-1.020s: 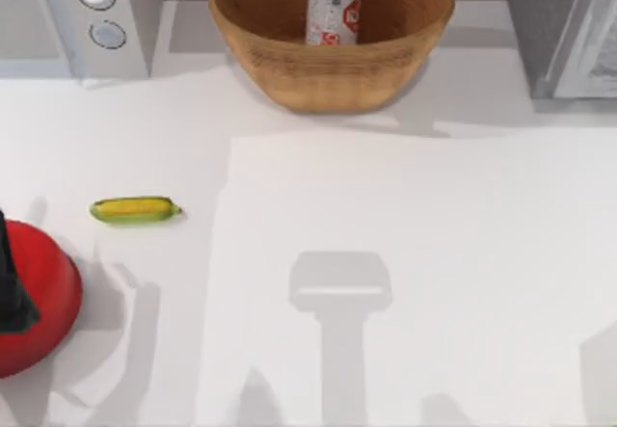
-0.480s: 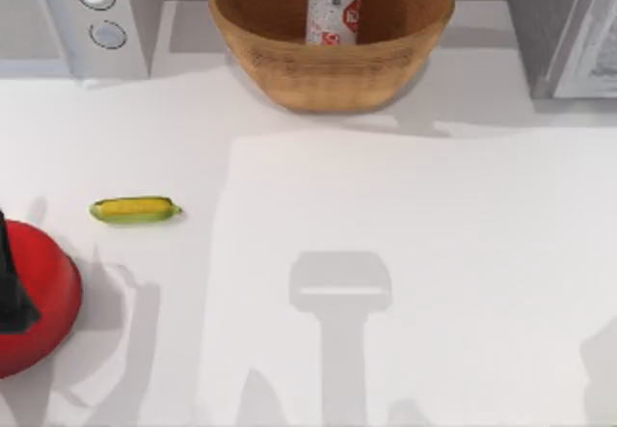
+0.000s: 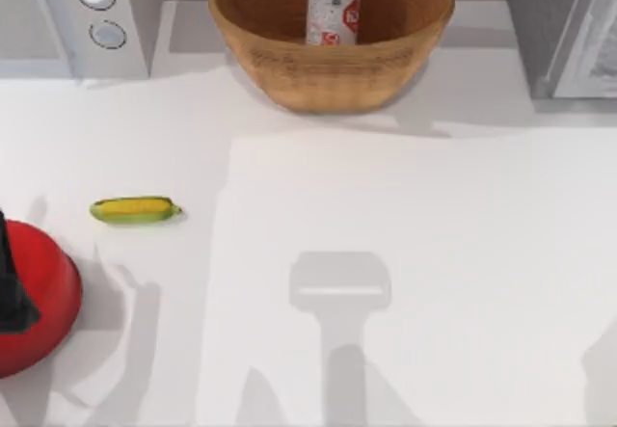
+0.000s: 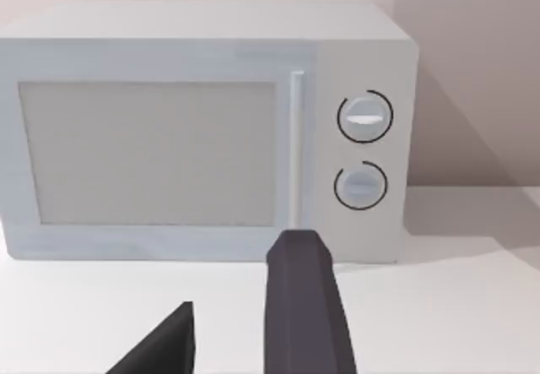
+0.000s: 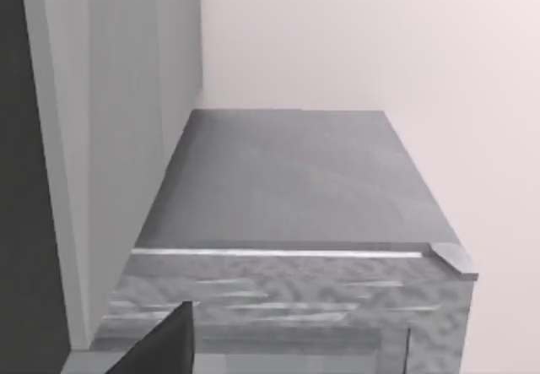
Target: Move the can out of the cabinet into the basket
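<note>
White tabletop (image 3: 405,253) carries everything. Left of the basket (image 3: 333,61) stands a white appliance (image 3: 77,22), facing the left gripper (image 4: 245,323), fingers spread. Upright inside the basket sits the can (image 3: 334,5). Right of the basket stands the cabinet (image 3: 559,27); whether the right gripper (image 5: 156,349) is spread I cannot tell.

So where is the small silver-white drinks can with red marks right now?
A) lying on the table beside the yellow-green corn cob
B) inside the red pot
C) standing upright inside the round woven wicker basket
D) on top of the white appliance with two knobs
C: the top view shows the small silver-white drinks can standing upright inside the round woven wicker basket.
</note>
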`<action>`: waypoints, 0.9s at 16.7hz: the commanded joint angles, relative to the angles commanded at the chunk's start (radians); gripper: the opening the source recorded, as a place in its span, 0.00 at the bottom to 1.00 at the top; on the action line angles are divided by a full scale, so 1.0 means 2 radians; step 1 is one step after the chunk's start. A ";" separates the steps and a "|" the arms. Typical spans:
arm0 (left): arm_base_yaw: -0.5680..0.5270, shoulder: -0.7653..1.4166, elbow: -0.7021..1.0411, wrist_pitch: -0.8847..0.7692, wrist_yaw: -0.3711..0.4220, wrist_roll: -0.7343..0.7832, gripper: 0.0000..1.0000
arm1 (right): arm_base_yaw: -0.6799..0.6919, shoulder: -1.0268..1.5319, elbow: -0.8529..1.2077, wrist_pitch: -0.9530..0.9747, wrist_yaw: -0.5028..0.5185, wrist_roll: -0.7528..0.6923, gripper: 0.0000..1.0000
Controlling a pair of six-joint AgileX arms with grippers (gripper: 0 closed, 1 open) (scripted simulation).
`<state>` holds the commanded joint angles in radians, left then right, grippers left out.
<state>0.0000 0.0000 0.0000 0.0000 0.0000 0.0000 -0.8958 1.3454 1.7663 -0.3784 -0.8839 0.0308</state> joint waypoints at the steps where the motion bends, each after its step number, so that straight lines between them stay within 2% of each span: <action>1: 0.000 0.000 0.000 0.000 0.000 0.000 1.00 | 0.028 0.001 0.002 -0.002 0.028 0.000 1.00; 5: 0.000 0.000 0.000 0.000 0.000 0.000 1.00 | 0.177 0.004 0.008 -0.011 0.175 -0.003 1.00; 12: 0.000 0.000 0.000 0.000 0.000 0.000 1.00 | 0.485 -0.006 0.001 -0.024 0.483 -0.008 1.00; 15: 0.000 0.000 0.000 0.000 0.000 0.000 1.00 | 0.590 -0.014 -0.007 -0.027 0.588 -0.010 1.00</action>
<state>0.0000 0.0000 0.0000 0.0000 0.0000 0.0000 0.2846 1.3165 1.7516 -0.4328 0.2914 0.0103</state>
